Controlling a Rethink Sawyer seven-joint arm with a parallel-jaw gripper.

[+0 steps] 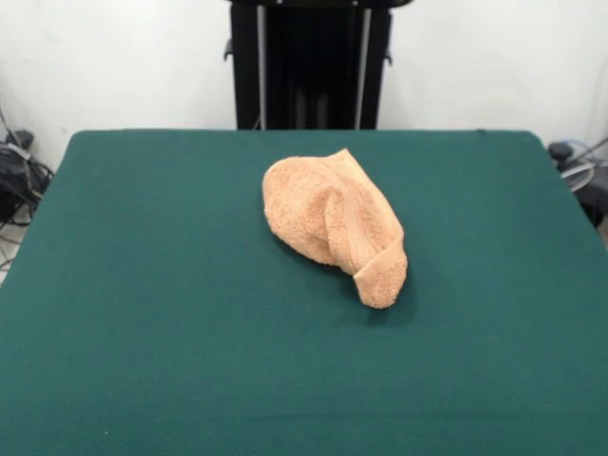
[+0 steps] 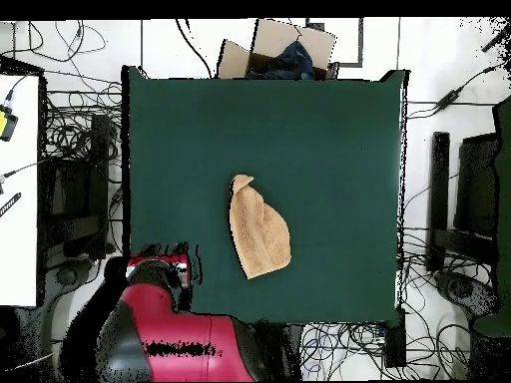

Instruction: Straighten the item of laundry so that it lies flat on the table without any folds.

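Note:
The peach-orange towel (image 1: 332, 223) lies bunched and folded over on itself near the middle of the dark green table (image 1: 142, 285), a little toward the robot's side. A rolled corner points at the camera in the front view. In the overhead view the towel (image 2: 257, 227) is a long lump on the table (image 2: 329, 130). The red and black arm (image 2: 170, 339) is drawn back at the bottom left, over the table's corner and well away from the towel. I can make out the gripper only in the overhead view.
The black pedestal (image 1: 309, 62) stands behind the table's far edge. A cardboard box (image 2: 284, 50) with dark cloth in it sits beyond the table's opposite edge. Cables (image 2: 439, 229) lie on the floor all around. A white surface (image 2: 18, 190) is at the left.

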